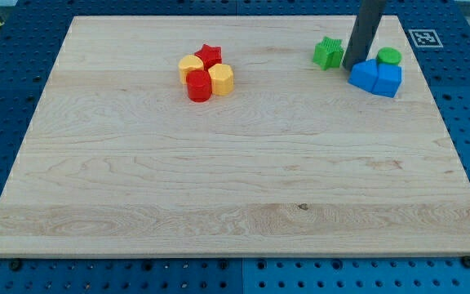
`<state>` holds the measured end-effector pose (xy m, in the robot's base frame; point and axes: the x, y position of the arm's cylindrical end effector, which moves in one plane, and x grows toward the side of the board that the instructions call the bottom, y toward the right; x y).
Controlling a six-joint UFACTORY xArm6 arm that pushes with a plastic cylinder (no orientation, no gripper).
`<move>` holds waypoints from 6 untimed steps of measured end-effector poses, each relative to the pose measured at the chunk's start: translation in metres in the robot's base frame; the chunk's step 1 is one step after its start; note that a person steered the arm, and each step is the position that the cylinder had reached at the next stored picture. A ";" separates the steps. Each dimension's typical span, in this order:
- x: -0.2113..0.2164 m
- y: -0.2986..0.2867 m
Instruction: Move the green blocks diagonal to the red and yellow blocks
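A green star block point(327, 52) lies near the view's top right. A green round block point(389, 56) sits further right, touching the back of two blue blocks point(376, 77). My tip point(351, 65) stands between the green star and the blue blocks, just right of the star and touching or nearly touching the left blue block. At the view's top centre-left is a tight cluster: a red star point(209, 55), a yellow block point(191, 65), a red cylinder point(199, 86) and a yellow hexagonal block point(221, 79).
The wooden board point(235, 180) lies on a blue perforated table. A black-and-white marker tag point(423, 37) sits off the board's top right corner.
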<state>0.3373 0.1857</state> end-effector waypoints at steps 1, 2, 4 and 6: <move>0.007 -0.005; -0.059 -0.017; -0.040 0.091; -0.009 0.063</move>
